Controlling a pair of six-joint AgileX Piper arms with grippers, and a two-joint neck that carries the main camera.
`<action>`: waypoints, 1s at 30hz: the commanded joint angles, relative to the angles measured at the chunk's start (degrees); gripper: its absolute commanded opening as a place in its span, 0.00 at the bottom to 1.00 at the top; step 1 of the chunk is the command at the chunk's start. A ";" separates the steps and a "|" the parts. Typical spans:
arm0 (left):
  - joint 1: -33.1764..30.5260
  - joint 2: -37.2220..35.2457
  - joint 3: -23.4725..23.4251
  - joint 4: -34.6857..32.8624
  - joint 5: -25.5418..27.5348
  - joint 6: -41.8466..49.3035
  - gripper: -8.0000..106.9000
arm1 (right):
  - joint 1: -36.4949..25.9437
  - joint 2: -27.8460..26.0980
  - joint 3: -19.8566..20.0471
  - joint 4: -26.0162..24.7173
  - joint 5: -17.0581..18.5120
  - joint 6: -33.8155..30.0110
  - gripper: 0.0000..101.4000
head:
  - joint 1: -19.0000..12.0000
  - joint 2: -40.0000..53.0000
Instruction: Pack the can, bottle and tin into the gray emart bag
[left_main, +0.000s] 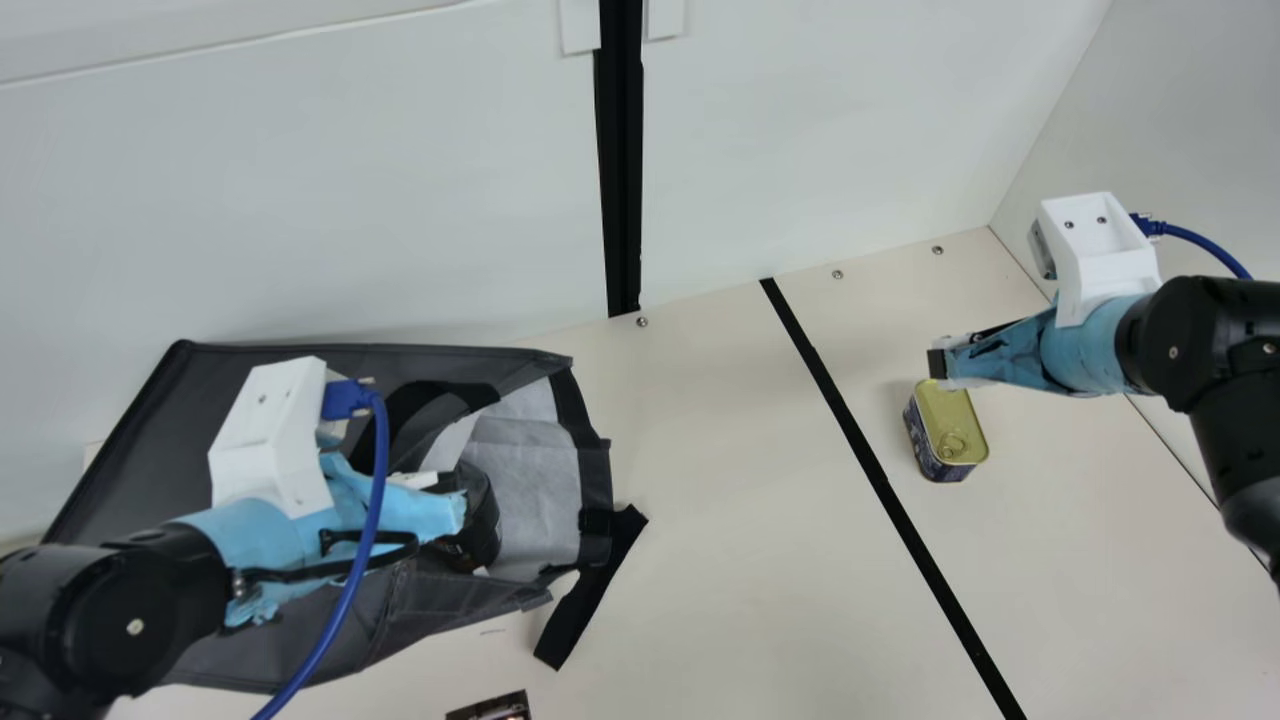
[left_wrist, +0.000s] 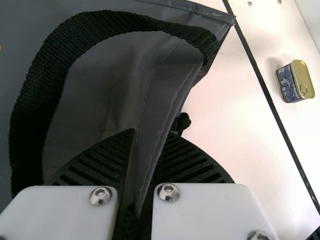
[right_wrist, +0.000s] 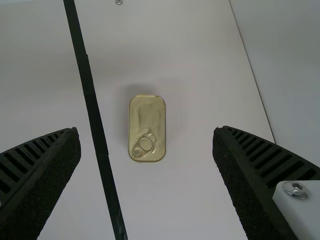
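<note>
Though gold-lidded, tin (left_main: 946, 425) seemingly blue-sided.

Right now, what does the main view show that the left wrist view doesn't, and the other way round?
Main only: the bag's pale lining, a dark container lying in its mouth, and part of a dark item at the bottom edge.

Left wrist only: the ribbed faces of the left gripper, with the bag's edge clamped between them.

Both: the gray bag, the tin upright on the table, and the black strip across it.
</note>
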 joint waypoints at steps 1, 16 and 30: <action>0.00 0.00 0.00 0.00 0.00 0.00 0.16 | -0.12 0.65 0.21 -0.04 -0.17 -0.03 0.90 | -1.30 -0.05; 0.00 0.00 0.00 0.00 0.00 0.00 0.16 | -0.19 5.19 2.07 -1.39 -2.95 0.17 0.90 | -1.30 -0.05; 0.00 0.00 0.00 0.00 0.00 0.00 0.16 | 0.23 8.43 5.16 -1.62 -5.76 1.08 0.90 | -1.30 -0.05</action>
